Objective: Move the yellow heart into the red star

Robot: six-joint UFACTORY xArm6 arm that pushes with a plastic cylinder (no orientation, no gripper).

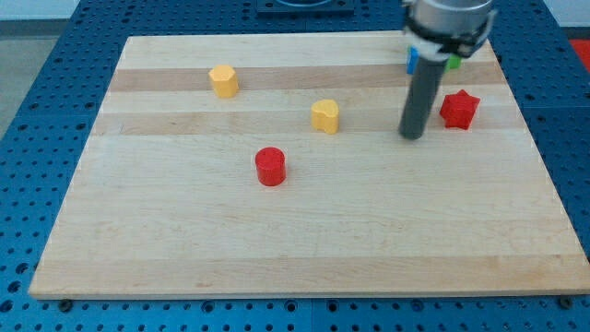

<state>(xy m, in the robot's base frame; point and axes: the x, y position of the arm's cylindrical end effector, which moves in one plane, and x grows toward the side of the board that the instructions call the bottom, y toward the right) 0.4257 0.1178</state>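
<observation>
My tip (411,136), a bare rod with no claw to spread, stands between the yellow heart (324,116) and the red star (459,109). I should circle behind the heart, then push it straight starward.

Bright, even overhead light, soft short shadows under the blocks, slight overall softness, no glare on the board (304,240).

Tip (411,136) between yellow heart (324,116), red star (459,109)
</observation>
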